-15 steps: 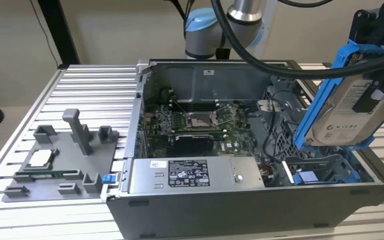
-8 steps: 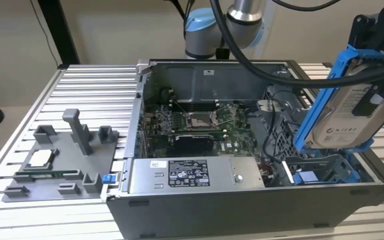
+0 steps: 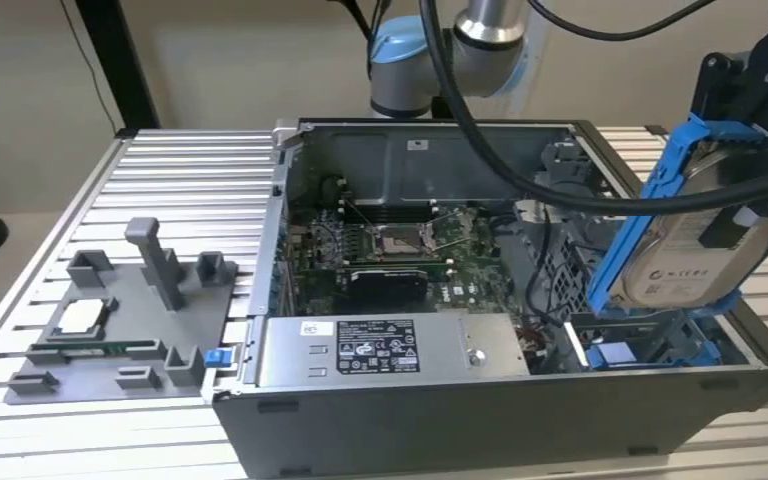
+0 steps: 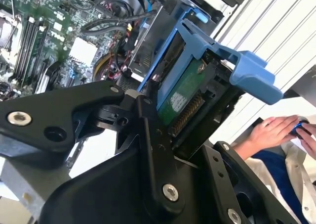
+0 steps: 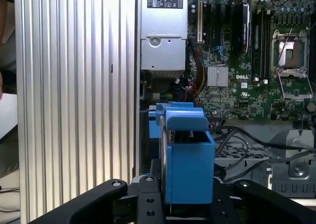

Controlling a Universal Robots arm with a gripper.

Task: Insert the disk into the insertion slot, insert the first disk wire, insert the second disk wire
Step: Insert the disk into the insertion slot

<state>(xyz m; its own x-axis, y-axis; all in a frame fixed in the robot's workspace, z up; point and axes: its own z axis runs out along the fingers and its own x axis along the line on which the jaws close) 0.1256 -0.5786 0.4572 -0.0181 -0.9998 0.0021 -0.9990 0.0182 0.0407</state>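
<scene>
1. At the exterior view's left, a grey fixture tray (image 3: 104,335) with upright pegs lies on the ribbed metal table (image 3: 197,180); I am well apart from it.
2. Next along is the open computer case (image 3: 491,425); a grey power-supply box (image 3: 384,350) with a black-and-white sticker sits along its near wall, and the green motherboard (image 3: 404,250) lies on the case floor behind it.
3. Right of the motherboard, loose black cables (image 3: 544,275) lie in the case, beside the drive corner.
4. In the case's corner at the exterior view's right is the insertion slot (image 3: 651,345), its blue rails showing; nothing is seated in it.
5. Above that slot I carry the disk (image 3: 684,255), silver with a white label and blue frame; it hangs steeply tilted, lower end just over the rails; I cannot tell whether it touches them.
6. My pincer (image 3: 742,160) is closed on the disk's upper part, one black finger on each side of the blue frame; in both wrist views the disk (image 4: 183,96) (image 5: 190,159) stands clamped in my pincer (image 4: 168,117) (image 5: 188,197).
7. In the second wrist view, a person's hand (image 4: 271,132) rests beyond the table's edge, apart from the case.
</scene>
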